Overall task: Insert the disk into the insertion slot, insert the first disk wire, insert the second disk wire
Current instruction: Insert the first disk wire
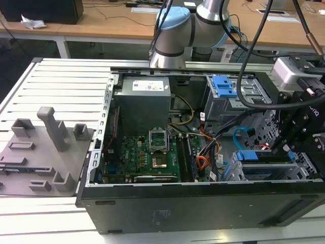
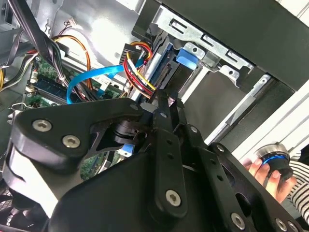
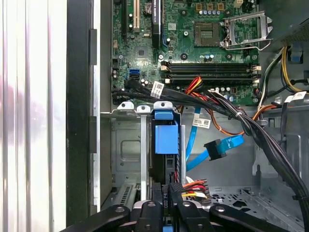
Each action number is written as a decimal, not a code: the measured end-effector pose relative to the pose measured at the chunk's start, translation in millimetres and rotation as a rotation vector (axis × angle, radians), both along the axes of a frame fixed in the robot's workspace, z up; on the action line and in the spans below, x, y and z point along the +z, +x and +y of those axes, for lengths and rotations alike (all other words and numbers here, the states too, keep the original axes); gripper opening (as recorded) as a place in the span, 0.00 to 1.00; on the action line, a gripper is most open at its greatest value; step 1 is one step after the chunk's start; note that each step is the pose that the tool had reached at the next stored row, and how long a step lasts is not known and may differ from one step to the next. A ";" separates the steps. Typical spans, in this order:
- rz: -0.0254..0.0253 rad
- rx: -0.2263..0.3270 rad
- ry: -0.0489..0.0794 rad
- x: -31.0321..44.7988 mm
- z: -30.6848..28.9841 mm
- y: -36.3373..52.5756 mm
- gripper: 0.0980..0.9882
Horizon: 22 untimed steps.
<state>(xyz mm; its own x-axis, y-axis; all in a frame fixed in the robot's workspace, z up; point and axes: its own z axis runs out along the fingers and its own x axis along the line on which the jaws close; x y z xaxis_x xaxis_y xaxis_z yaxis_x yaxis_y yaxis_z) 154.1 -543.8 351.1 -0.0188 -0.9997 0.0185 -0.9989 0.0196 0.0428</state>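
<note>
The disk (image 3: 166, 139) in its blue carrier sits inside the insertion slot (image 3: 126, 145), the grey perforated cage at the case's front corner. In the exterior view the disk (image 1: 250, 156) lies in that insertion slot (image 1: 264, 172) on the exterior view's right. My gripper (image 3: 166, 195) is at the disk's rear end, shut on the black plug of the first disk wire (image 3: 193, 186), a red-yellow-black bundle. In the second wrist view the gripper (image 2: 161, 99) has that bundle (image 2: 137, 60) at its tips. The second disk wire (image 3: 227, 145), a light blue flat cable, lies loose beside the cage and loops up (image 2: 91, 77).
Thick black cables (image 3: 251, 125) cross over the motherboard (image 3: 193, 43) beside the cage. A taller grey bay with a blue latch (image 1: 223, 86) stands behind. A person's hand (image 2: 260, 170) rests on a round knob (image 2: 273, 157) outside the case. A grey fixture (image 1: 45, 147) lies on the exterior view's left.
</note>
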 end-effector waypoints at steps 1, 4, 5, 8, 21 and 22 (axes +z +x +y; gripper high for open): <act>0.0000 0.000 0.000 -0.2 0.0 0.0 0.09; 0.0000 0.000 0.000 -1.5 0.0 0.0 0.09; 0.0000 0.000 0.000 -1.8 0.0 0.0 0.09; 0.0000 0.000 0.000 -3.1 0.0 0.0 0.09; 0.0000 0.000 0.010 -9.0 8.5 5.7 0.09; 0.0000 0.000 0.011 -9.2 8.6 5.7 0.09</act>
<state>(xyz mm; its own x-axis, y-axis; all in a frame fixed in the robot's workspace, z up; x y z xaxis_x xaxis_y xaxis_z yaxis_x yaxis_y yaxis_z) 159.8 -535.3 341.8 -0.0188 -0.9998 0.0078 -0.9989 0.0191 0.0430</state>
